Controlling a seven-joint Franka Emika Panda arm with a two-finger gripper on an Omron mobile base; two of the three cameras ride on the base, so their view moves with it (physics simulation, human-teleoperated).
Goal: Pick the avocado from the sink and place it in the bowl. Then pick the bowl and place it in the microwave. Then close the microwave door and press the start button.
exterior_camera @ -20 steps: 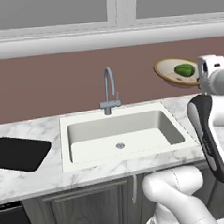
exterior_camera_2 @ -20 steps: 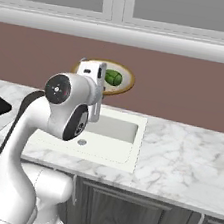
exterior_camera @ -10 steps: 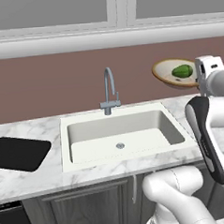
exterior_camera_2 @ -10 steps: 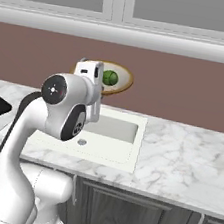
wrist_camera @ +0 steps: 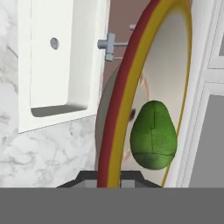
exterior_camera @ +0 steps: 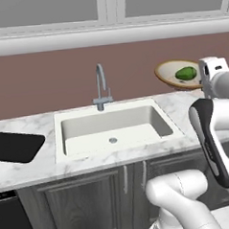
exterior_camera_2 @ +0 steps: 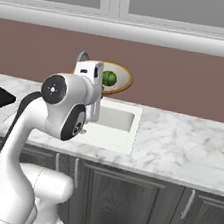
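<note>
The pincer (wrist_camera: 109,175) is pinched on the rim of the bowl (wrist_camera: 118,109), its two dark tips rising on either side of the red and yellow edge at the bottom of the hand view. Gripping by the rim looks like the practical choice here, since the bowl is far too wide to span. It hangs in the air well above the marble counter (exterior_camera: 23,165), to the right of the sink (exterior_camera: 112,128), roughly level with a slight lean, which I judge is meant to keep the avocado (wrist_camera: 154,135) from rolling out. The avocado lies inside on the cream surface; in the left base view it shows as a green lump (exterior_camera: 186,73) in the bowl (exterior_camera: 168,74), and likewise from the right side (exterior_camera_2: 109,78). So the first step looks done and the carry to the microwave is under way.

The fingertips themselves are hidden behind the white hand in both base views. The faucet (exterior_camera: 101,88) is partly covered by the arm in the right base view, and the dark cutting board is cut off at the left edge
</note>
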